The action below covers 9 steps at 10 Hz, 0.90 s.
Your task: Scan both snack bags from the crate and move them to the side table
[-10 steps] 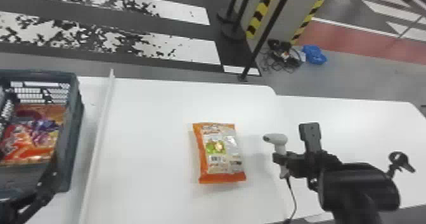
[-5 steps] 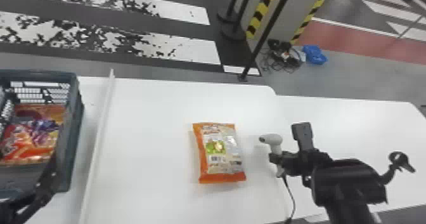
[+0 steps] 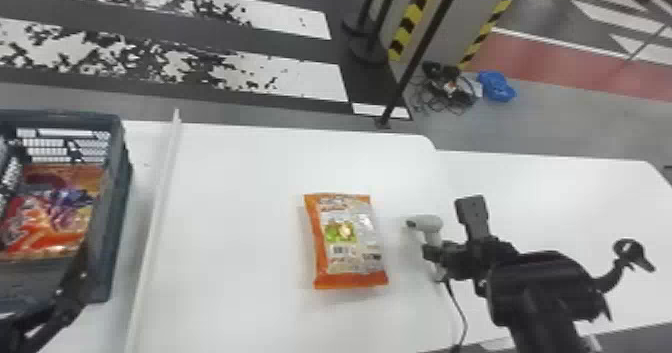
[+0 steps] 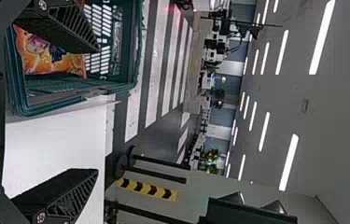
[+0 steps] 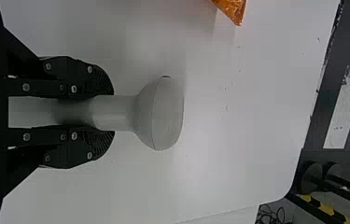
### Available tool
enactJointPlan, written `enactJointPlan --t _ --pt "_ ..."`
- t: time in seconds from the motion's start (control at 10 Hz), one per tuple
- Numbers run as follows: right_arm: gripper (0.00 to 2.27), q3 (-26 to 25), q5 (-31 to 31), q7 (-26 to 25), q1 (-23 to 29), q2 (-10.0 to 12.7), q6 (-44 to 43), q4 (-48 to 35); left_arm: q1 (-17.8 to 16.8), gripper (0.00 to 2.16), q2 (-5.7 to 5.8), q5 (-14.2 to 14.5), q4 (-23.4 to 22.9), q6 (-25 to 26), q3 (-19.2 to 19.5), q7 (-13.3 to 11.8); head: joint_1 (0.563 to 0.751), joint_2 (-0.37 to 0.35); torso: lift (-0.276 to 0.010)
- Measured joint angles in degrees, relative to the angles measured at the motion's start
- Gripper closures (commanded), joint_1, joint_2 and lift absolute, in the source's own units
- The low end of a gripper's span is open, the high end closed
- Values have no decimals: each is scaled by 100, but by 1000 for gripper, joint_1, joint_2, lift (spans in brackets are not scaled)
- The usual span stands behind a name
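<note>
In the head view, my right gripper (image 3: pixel 434 252) is shut on the pale grey scanner (image 3: pixel 426 224), just right of the snack bag (image 3: pixel 347 242). That orange and silver bag lies flat with its barcode side up, apart from the scanner. My right gripper (image 5: pixel 113 113) clasps the handle of the scanner (image 5: pixel 161 114) in the right wrist view; a corner of the orange bag (image 5: pixel 232 8) shows there. My left gripper (image 3: pixel 75 289) is at the crate's (image 3: pixel 117 202) near right corner. In the left wrist view, my left gripper (image 4: pixel 97 111) is open and empty, beside orange snack packaging (image 4: pixel 46 58) in the crate.
A raised white strip (image 3: pixel 155 217) runs along the white table (image 3: pixel 240 177) between crate and bag. Another white table (image 3: pixel 575 192) adjoins on the right, beneath my right arm. The scanner's black cable (image 3: pixel 461 312) hangs toward the near edge.
My right gripper and the scanner have moved left, closer to the bag on the table. The bag and my left arm look unchanged.
</note>
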Motion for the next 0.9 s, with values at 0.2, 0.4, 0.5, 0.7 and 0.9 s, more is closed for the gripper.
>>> enactJointPlan --t 0.2,0.4,0.5,0.7,0.9 --pt "1737 2 2 -11 0 0 -25 23 0 83 0 0 1 0 0 0 695 -350 -29" --pt "508 0 -54 -22 1 18 -60 24 0 83 0 0 6 0 2 0 695 -350 -29" --pt "167 -3 -72 -56 6 30 -84 24 3 83 -1 0 8 -1 7 0 695 -350 -29" --pt "107 -52 -138 -143 30 41 -95 9 15 83 -7 0 7 -18 9 0 695 -350 -29" --pt "107 -288 -371 -213 199 76 30 -332 19 83 -9 0 0 -34 10 0 695 -350 -29"
